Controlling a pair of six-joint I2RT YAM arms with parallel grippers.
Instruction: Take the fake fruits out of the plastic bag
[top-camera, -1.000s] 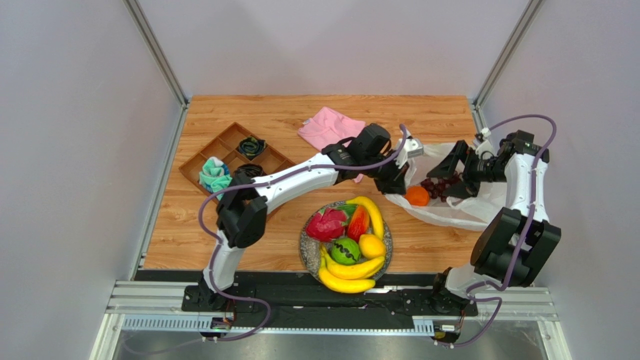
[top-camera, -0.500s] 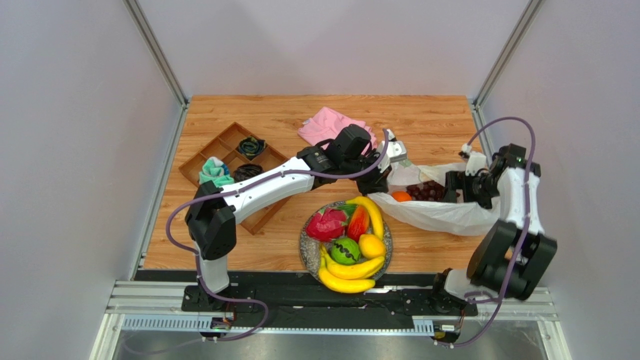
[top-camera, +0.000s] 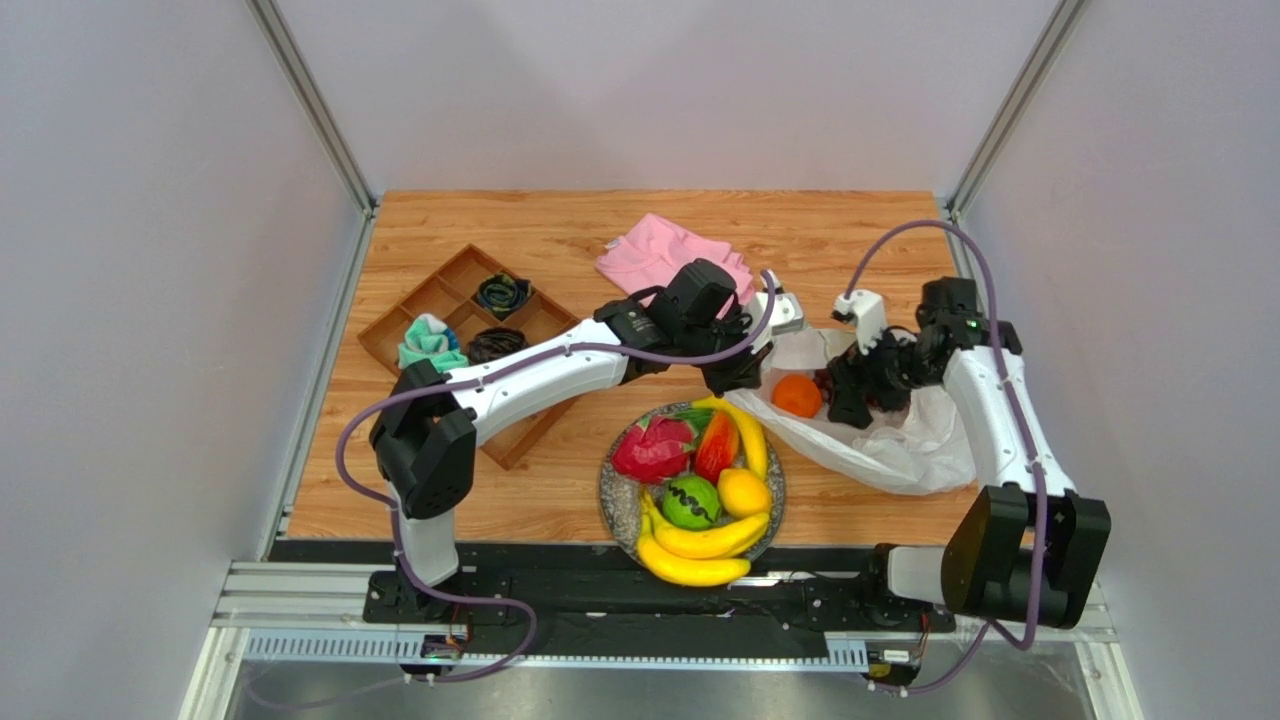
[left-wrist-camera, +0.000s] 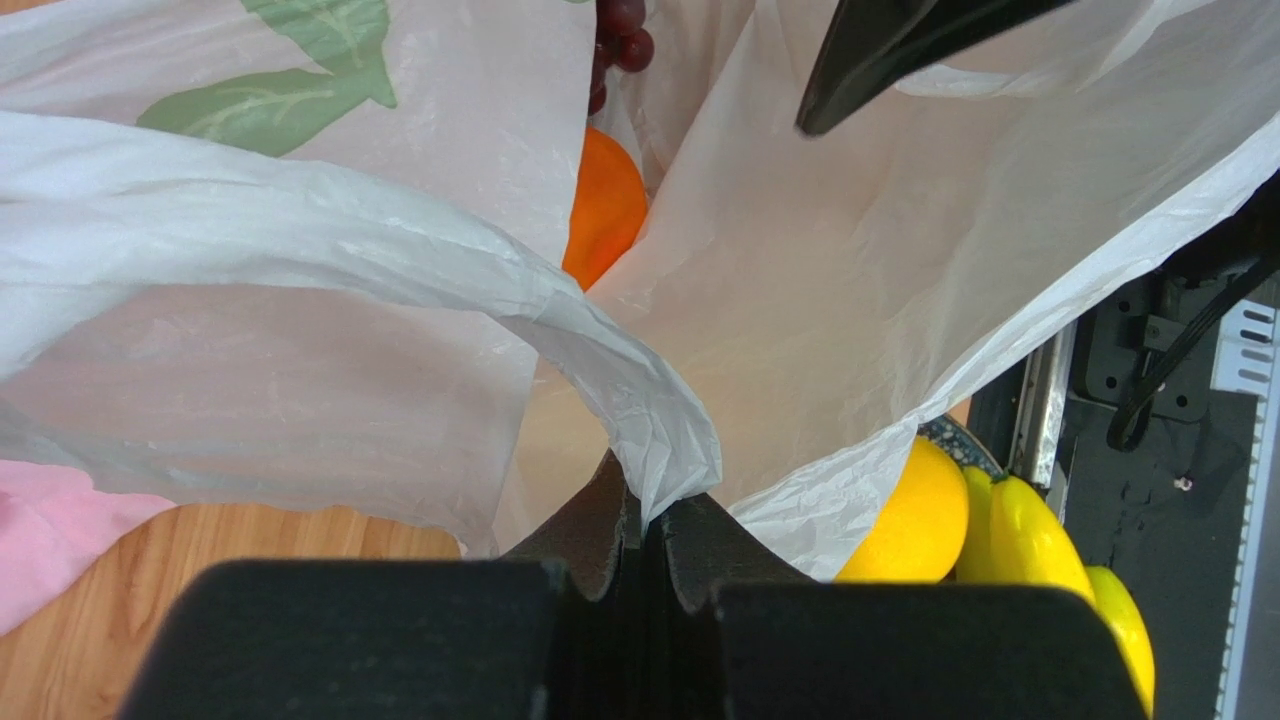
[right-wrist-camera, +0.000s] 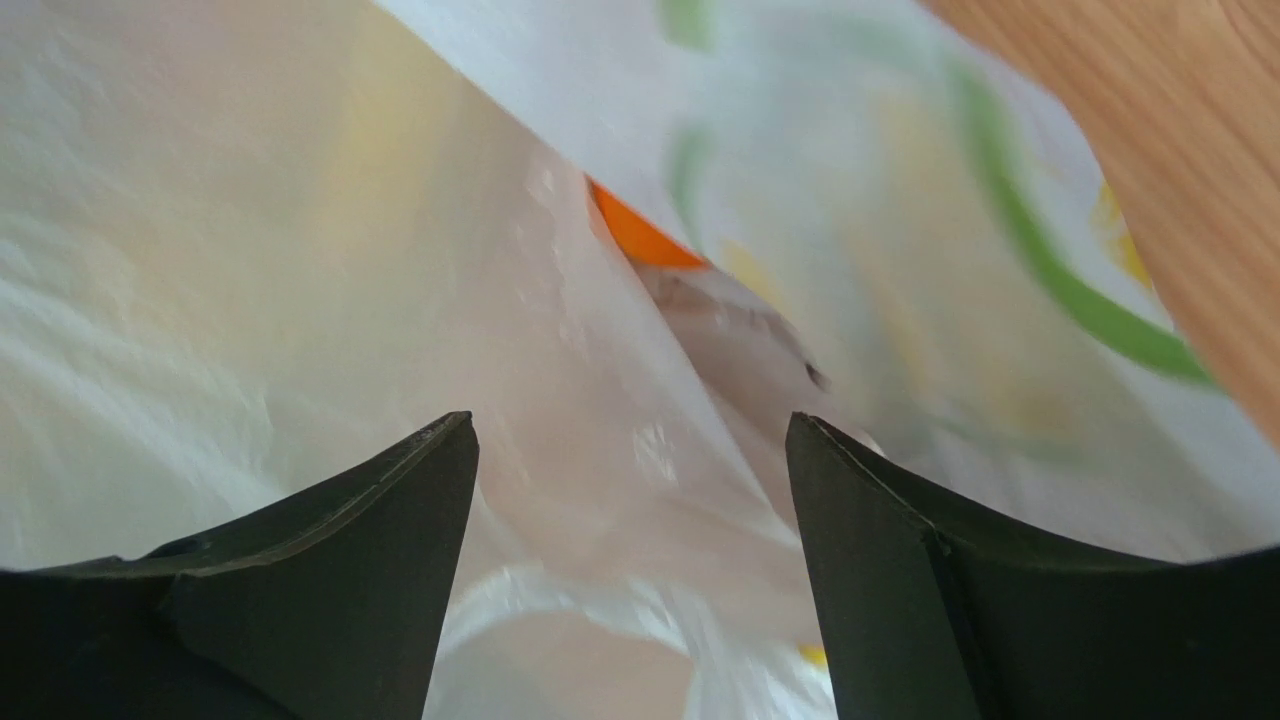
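Top external view: the left arm stretches diagonally over the worktop (top-camera: 842, 240), and the left claw (top-camera: 762, 354) meets the near lip of the plastic bag (top-camera: 909, 443). The right arm folds back over the bag, and the right claw (top-camera: 845, 393) points into its mouth, just beside the orange (top-camera: 796, 396). A plate (top-camera: 606, 477) of fruits sits behind the left claw, toward the bases.

Left wrist view: the left claw (left-wrist-camera: 643, 528) is pressed together, pinching a fold of the bag's edge. The orange (left-wrist-camera: 604, 203) lies ahead inside the bag, with the grapes (left-wrist-camera: 622, 42) beyond it.

Right wrist view: the right claw (right-wrist-camera: 628, 435) is spread and holds nothing. Bag film surrounds it, and a sliver of orange (right-wrist-camera: 639, 240) shows ahead.
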